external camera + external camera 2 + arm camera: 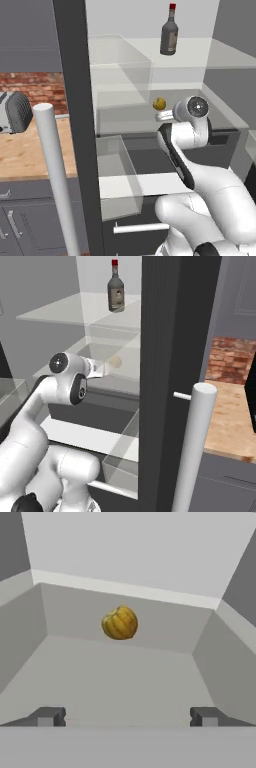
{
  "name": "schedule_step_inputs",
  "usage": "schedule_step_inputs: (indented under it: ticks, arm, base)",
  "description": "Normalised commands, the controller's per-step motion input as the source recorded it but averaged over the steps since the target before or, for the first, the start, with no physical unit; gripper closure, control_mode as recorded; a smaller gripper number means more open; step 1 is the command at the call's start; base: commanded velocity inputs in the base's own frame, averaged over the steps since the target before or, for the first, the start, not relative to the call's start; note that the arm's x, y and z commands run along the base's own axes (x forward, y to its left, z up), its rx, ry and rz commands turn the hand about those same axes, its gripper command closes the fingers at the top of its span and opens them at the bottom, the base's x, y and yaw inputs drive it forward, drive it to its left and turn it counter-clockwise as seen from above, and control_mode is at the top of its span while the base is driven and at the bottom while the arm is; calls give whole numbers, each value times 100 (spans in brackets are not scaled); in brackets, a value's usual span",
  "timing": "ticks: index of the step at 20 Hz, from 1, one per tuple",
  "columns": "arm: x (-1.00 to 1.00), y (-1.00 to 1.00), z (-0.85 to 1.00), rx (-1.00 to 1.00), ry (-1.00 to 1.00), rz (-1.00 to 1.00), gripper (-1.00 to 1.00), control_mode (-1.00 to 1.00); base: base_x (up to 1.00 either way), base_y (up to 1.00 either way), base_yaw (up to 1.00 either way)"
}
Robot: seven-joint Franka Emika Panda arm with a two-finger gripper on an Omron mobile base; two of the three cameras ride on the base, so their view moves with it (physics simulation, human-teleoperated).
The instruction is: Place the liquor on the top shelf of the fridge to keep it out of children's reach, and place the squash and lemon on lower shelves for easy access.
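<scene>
Inside the open fridge [150, 50], the liquor [169, 31] is standing upright on the top shelf [200, 60], toward the far side of that glass pane; from the right base view the bottle [116, 288] is showing its red cap and pale label against the pale back wall. One level down, the squash [159, 103] is sitting on a lower glass shelf [125, 107], a small yellow-orange ribbed thing lying near the far wall of the compartment. In the hand view the squash [120, 622] is appearing well ahead of the end effector [128, 717], apart from it and roughly centred between the two dark fingertips [47, 717], which are standing at their widest with nothing between them. The end effector is therefore holding nothing, and its jaws are pointing into the fridge toward the back wall.

From the left base view the white arm is reaching up from the lower right, its wrist lying level with the shelf that is carrying the squash, just to the right of it. The dark grey fridge door [77, 125] is standing open on the left, with its thick silvery bar handle [55, 175] rising in the near foreground. Beyond the door, a wooden counter [35, 150] is running along a red brick wall [35, 90], with a grey ribbed appliance [15, 112] sitting on it at the far left. Clear drawers [117, 175] are showing in the lower part of the fridge.
</scene>
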Motion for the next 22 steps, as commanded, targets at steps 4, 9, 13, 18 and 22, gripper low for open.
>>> schedule_step_inputs:
  ticks: [4,9,13,18,22]
  arm:
    - [-100,0,29,0,15,0,-100,-100]
    - [-100,5,23,0,10,0,-100,-100]
    - [-100,5,43,1,12,0,-100,-100]
    - [-100,12,67,5,13,0,-100,-100]
    - [-95,21,84,10,9,0,-100,-100]
  base:
    - [0,0,0]
    - [0,0,0]
    - [0,0,0]
    - [0,0,0]
    - [0,0,0]
